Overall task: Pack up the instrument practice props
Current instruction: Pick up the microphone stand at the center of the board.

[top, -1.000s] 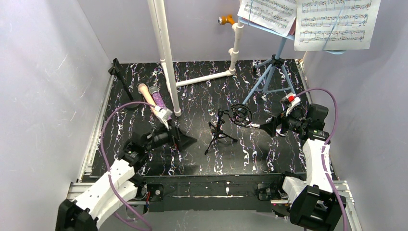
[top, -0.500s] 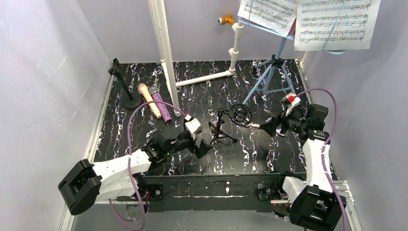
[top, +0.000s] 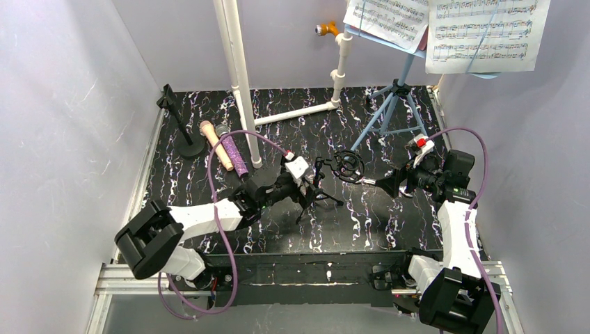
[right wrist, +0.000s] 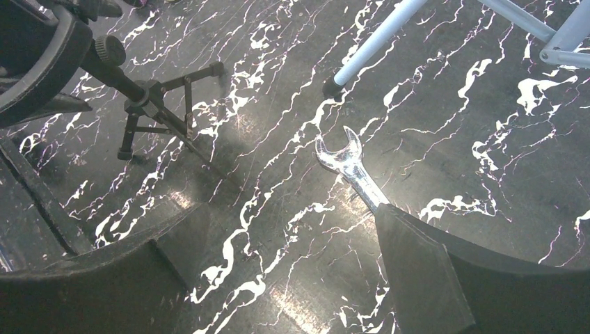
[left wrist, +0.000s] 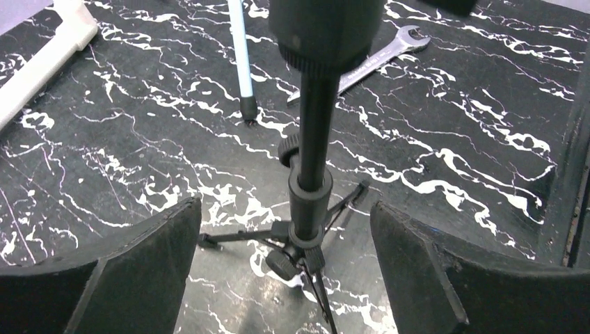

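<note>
Far left on the table (top: 209, 236) sits the round-base holder (top: 184, 136), with the peach microphone (top: 216, 146) and purple glitter microphone (top: 235, 157) lying just beside it. The left pincer (left wrist: 284, 216) gapes wide around the black mic tripod (top: 318, 189), its pads clear of the stem. The right pincer (right wrist: 289, 223) is open too, one finger hiding the silver wrench (right wrist: 348, 167) handle. Rightmost, on the music rack (top: 392, 111), the sheet-music pages (top: 487, 35) are cropped, their notation too small to read.

Silver wrench (right wrist: 355, 174) lies flat on black marbled bench (top: 292, 139). White pipes (top: 236, 76) stand at back. Orange fitting (top: 325, 29) on one.
</note>
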